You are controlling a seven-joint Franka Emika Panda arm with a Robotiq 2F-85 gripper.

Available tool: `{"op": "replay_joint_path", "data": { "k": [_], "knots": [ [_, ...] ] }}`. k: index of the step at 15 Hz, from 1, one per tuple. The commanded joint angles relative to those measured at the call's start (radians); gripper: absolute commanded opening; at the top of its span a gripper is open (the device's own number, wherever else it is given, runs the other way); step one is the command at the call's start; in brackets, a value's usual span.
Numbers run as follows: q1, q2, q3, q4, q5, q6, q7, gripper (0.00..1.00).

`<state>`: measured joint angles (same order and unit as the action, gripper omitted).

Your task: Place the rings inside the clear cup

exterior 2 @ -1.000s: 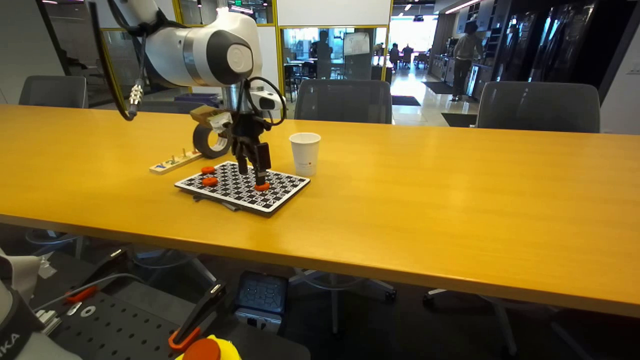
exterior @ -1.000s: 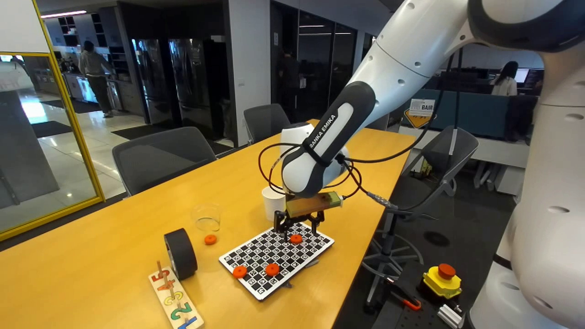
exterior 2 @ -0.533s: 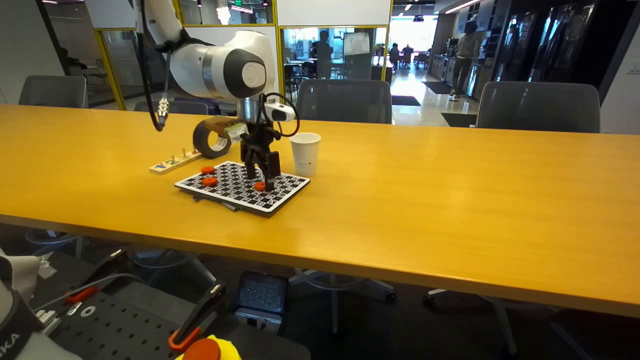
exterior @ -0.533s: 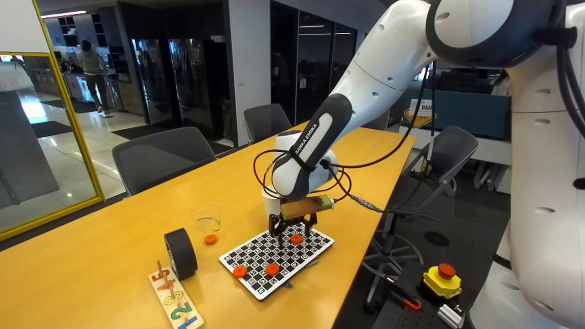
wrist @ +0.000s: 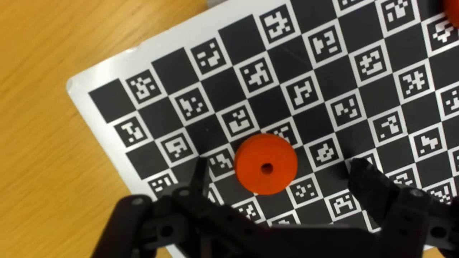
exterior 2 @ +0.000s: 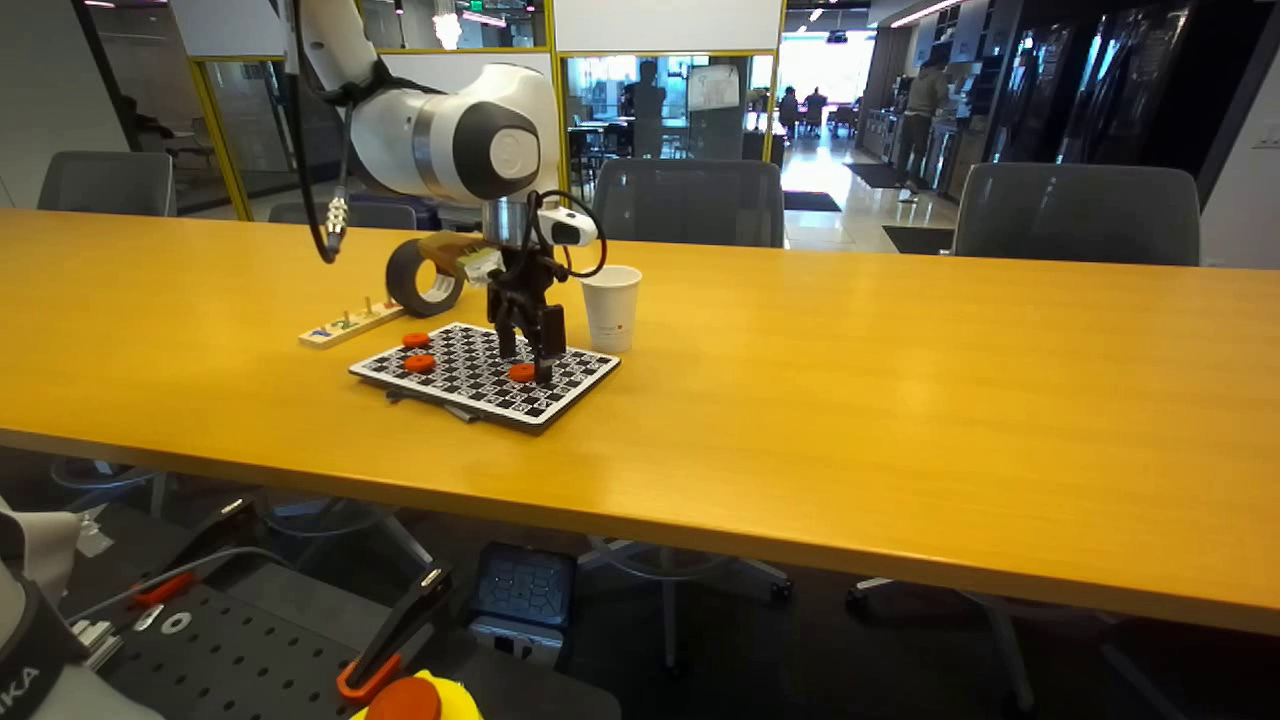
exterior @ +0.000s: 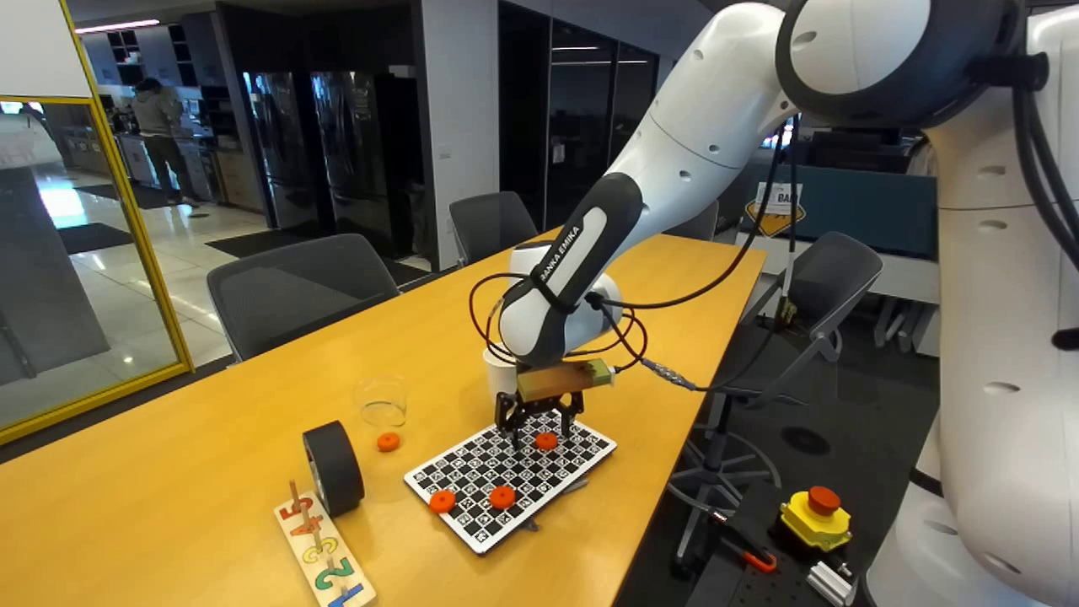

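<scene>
Now we have the claw [wrist: 280,163] spread, astride one ring [wrist: 266,156] on the checkered board [wrist: 312,120], presumably to pinch its sides; clear cup [exterior: 381,406] left of board in an exterior view.

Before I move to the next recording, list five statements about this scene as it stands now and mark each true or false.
1. The gripper is open and straddles an orange-red round ring without holding it. True.
2. Three such rings lie on the black-and-white checkered board. True.
3. A ring already sits inside the small clear plastic cup. False: no ring shows in that cup; a fourth ring lies near it on the yellow wooden table.
4. The round black tape roll lies flat. False: the roll stands on its edge.
5. The opaque white cup stands upright. True.
</scene>
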<state>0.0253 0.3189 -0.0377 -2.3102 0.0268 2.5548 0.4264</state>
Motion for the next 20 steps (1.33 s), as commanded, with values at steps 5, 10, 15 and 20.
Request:
{"op": "replay_joint_path", "data": {
  "k": [5, 10, 15, 20],
  "knots": [
    [0.006, -0.099, -0.007, -0.061, 0.016, -0.023, -0.021, 1.0],
    [0.003, -0.108, -0.004, -0.069, 0.018, -0.05, -0.025, 1.0],
    [0.002, -0.102, -0.003, -0.065, 0.02, -0.068, -0.028, 1.0],
    [0.003, -0.087, -0.005, -0.051, 0.015, -0.059, -0.021, 1.0]
  ]
}}
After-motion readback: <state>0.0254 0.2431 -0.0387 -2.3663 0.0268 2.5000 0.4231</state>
